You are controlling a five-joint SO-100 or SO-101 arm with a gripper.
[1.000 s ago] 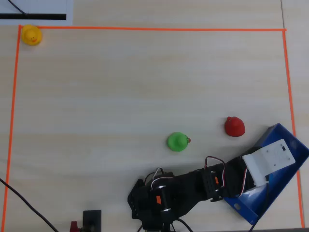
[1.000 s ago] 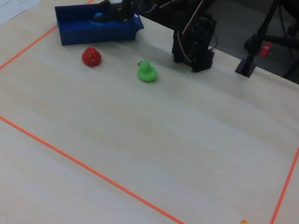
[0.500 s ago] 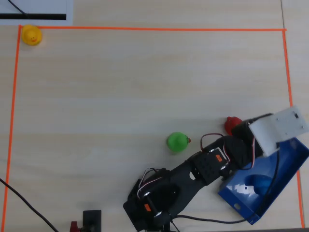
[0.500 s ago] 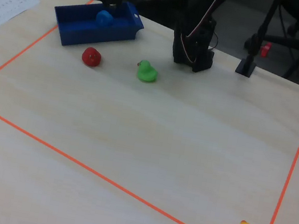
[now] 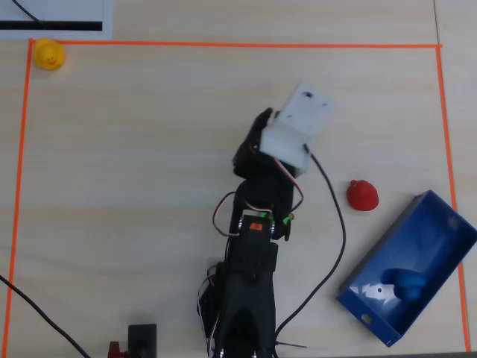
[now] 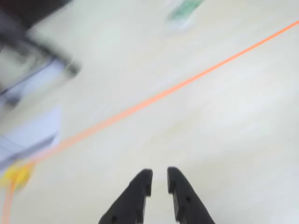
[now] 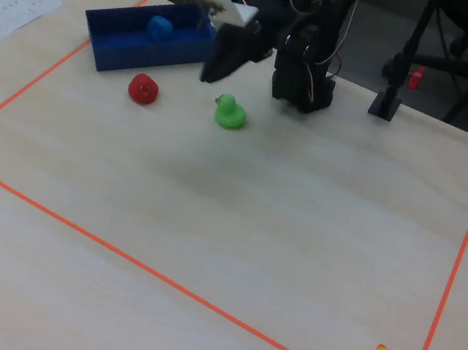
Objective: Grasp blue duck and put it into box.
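Observation:
The blue duck [image 5: 408, 283] lies inside the dark-blue box [image 5: 440, 231] at the lower right of the overhead view. In the fixed view the blue duck [image 7: 159, 28] shows in the box [image 7: 138, 51] at the far left. My gripper [image 5: 257, 128] hangs over the middle of the table, well left of the box, and also shows in the fixed view [image 7: 211, 69]. In the wrist view the gripper [image 6: 158, 176] has its jaws a narrow gap apart with nothing between them, above bare table.
A red duck [image 5: 362, 195] sits just outside the box. A green duck [image 7: 229, 113] sits below the gripper in the fixed view. A yellow duck [image 5: 49, 54] stands at a corner of the orange tape border [image 5: 223, 43]. The arm's cable [image 5: 339, 224] runs beside the arm.

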